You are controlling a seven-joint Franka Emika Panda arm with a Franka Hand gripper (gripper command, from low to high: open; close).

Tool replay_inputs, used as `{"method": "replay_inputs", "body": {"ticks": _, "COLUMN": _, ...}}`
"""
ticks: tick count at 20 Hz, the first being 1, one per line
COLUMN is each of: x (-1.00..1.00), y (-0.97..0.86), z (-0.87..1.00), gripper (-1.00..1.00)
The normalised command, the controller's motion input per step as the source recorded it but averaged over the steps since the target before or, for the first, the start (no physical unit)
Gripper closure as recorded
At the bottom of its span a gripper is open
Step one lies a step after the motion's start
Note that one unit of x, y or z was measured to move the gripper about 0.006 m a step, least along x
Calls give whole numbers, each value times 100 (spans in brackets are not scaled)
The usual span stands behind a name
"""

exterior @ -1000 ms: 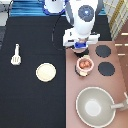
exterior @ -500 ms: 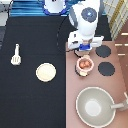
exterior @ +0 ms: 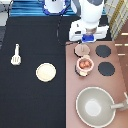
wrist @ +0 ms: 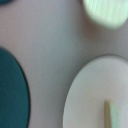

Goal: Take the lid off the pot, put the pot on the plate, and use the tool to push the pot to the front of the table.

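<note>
The gripper [exterior: 89, 38] hovers over the stove's far edge (I cannot tell its state). The lid [exterior: 82, 50] lies just beyond the pot [exterior: 85, 64]. Plate [exterior: 45, 72] and tool [exterior: 16, 55] rest left on open black counter [exterior: 30, 105].

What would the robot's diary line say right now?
claw: above lid | lid: off, beside pot | pot: on stove | plate: bare

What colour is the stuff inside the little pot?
Reddish-orange inside the pinkish-tan pot, best in the exterior view. The gripper hovers toward that view's top.
</note>
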Motion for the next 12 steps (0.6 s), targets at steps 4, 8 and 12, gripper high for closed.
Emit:
{"method": "replay_inputs", "body": {"ticks": 4, "x": 82, "y": -12, "z": 49, "gripper": -100}}
{"method": "replay_inputs", "body": {"ticks": 8, "x": 84, "y": -12, "z": 45, "gripper": -100}}
{"method": "replay_inputs", "body": {"ticks": 12, "x": 88, "y": -10, "z": 39, "gripper": -100}}
